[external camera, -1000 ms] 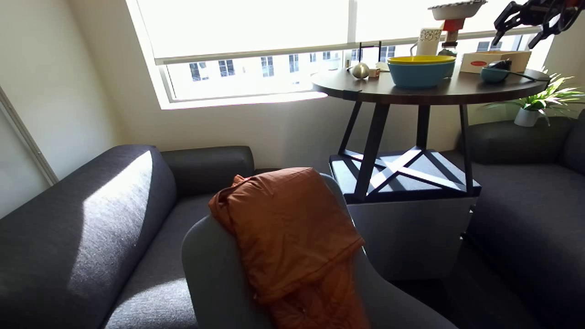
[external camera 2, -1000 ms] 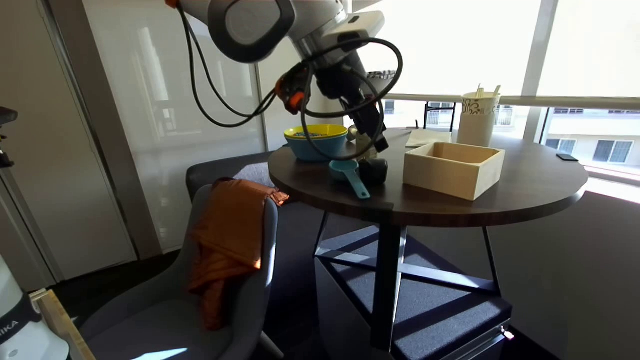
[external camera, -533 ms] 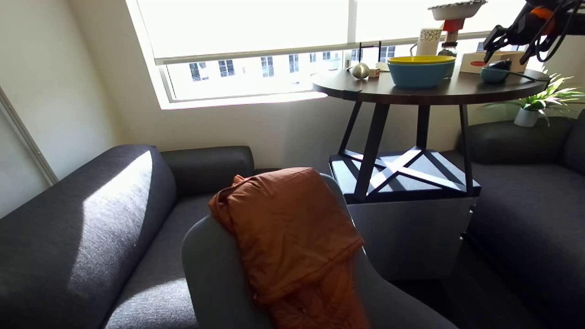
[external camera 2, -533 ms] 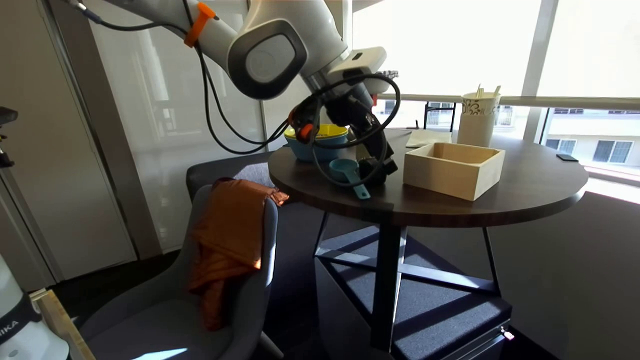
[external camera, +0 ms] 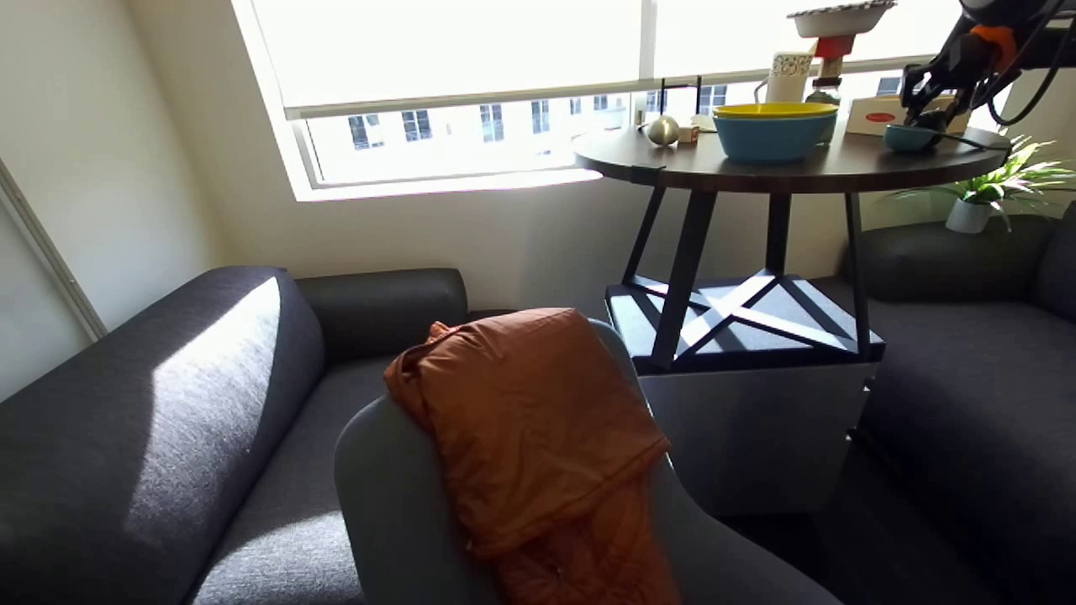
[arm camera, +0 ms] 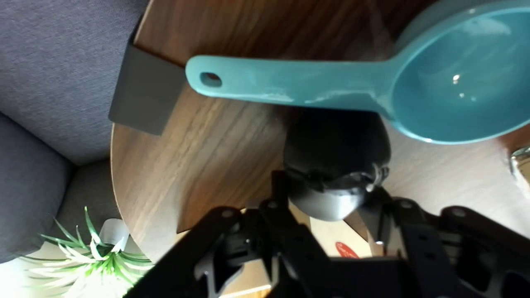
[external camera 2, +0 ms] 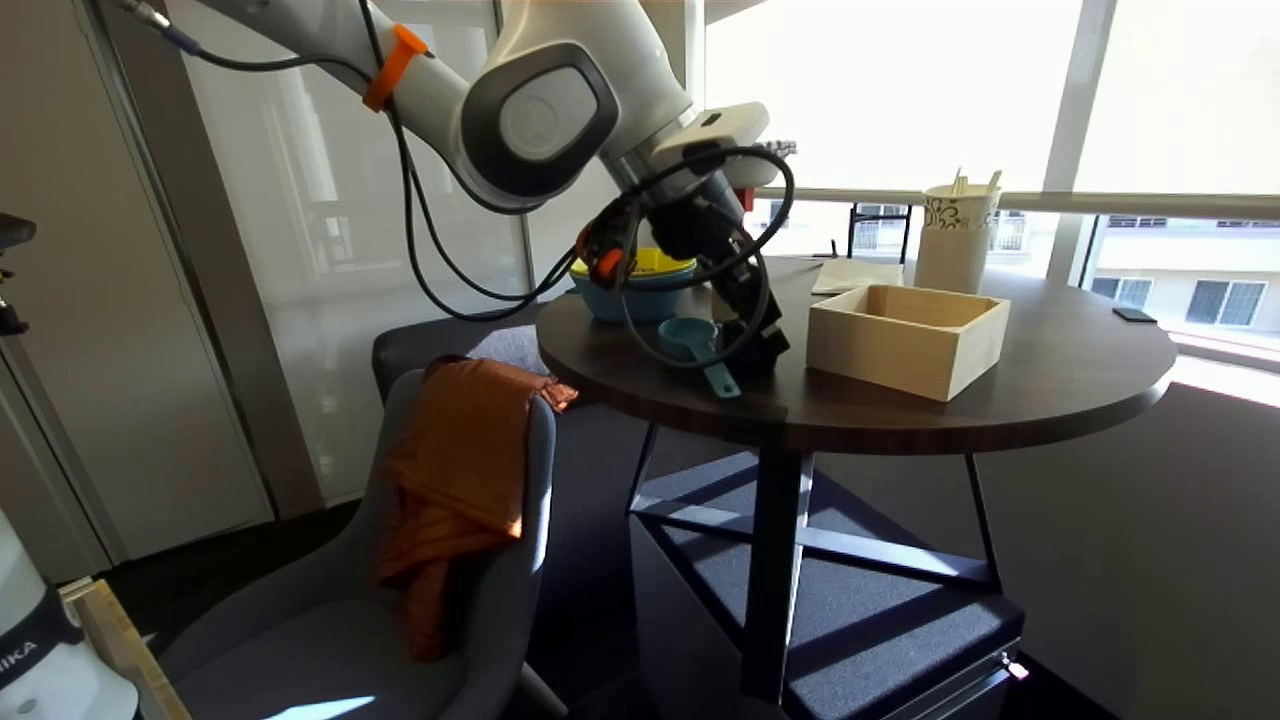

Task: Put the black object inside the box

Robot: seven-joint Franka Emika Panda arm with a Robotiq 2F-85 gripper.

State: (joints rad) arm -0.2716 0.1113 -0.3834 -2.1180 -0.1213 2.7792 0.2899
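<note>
The black two-finger gripper (arm camera: 327, 193) is down around the rounded black object (arm camera: 337, 145), one finger each side, gap about its width, but it's dark on dark so I can't tell if it's actually clamped. The object's on the round brown wood-grain table (external camera 2: 1060, 370), just beside a glossy teal scoop (arm camera: 364, 85) and outside the open-topped pale wooden box (external camera 2: 880, 350).
</note>
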